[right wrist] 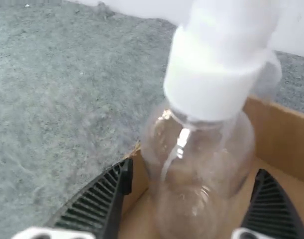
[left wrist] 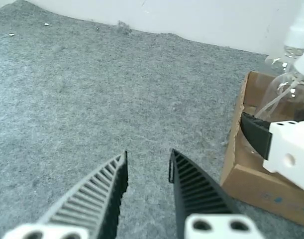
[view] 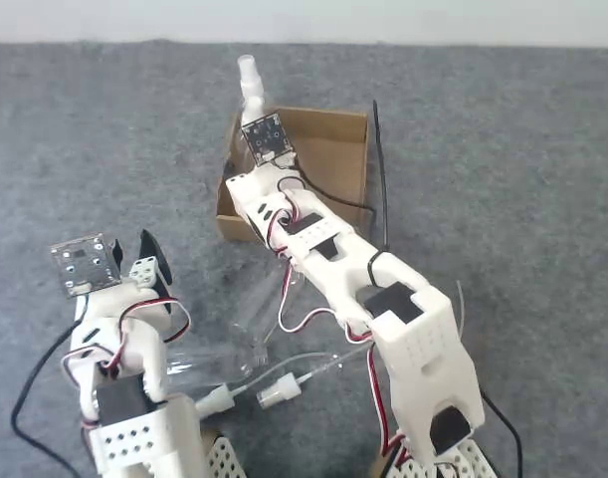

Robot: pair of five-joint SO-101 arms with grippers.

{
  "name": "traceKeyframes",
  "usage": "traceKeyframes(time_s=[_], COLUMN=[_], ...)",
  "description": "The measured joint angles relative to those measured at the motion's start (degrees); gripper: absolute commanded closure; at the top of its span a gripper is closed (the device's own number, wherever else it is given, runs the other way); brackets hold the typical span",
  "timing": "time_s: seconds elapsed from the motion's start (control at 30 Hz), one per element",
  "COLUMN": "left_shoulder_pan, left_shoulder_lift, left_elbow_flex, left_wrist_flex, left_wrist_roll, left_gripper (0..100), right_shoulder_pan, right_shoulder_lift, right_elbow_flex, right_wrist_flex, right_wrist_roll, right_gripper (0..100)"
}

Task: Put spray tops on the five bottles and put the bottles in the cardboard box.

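Observation:
A clear bottle (right wrist: 196, 164) with a white spray top (right wrist: 221, 59) stands upright in the left side of the cardboard box (view: 333, 121). My right gripper (right wrist: 194, 169) is open, one finger on each side of the bottle's body, with a small gap at one side. From above, that spray top (view: 251, 78) rises just past the right wrist. My left gripper (left wrist: 147, 159) is mostly shut over bare carpet, left of the box (left wrist: 241, 174), holding nothing. Clear bottles (view: 246, 321) without tops and two loose spray tops (view: 216, 400) (view: 280, 391) lie on the carpet between the arm bases.
Grey carpet covers the table. A black cable (view: 379, 169) crosses the box's right side. The left wrist view shows a second white top (left wrist: 297, 35) at the box's far corner; whether it belongs to another bottle is unclear.

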Motion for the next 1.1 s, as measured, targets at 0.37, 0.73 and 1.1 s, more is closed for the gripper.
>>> traceKeyframes(time_s=[0.37,0.73,1.1], left_shoulder_pan=[0.0,0.0,0.0], left_shoulder_lift=[0.0,0.0,0.0], left_elbow_flex=[0.0,0.0,0.0], left_wrist_flex=[0.0,0.0,0.0], left_wrist_roll=[0.0,0.0,0.0], left_gripper=[87,87,87], right_shoulder_pan=[0.0,0.0,-0.09], right_shoulder_lift=[-6.33,-15.65,-31.82], right_elbow_flex=[3.08,7.38,18.2], right_wrist_flex=[3.87,13.27,13.89], right_wrist_roll=[0.0,0.0,0.0], right_gripper=[66.8,66.8,66.8])
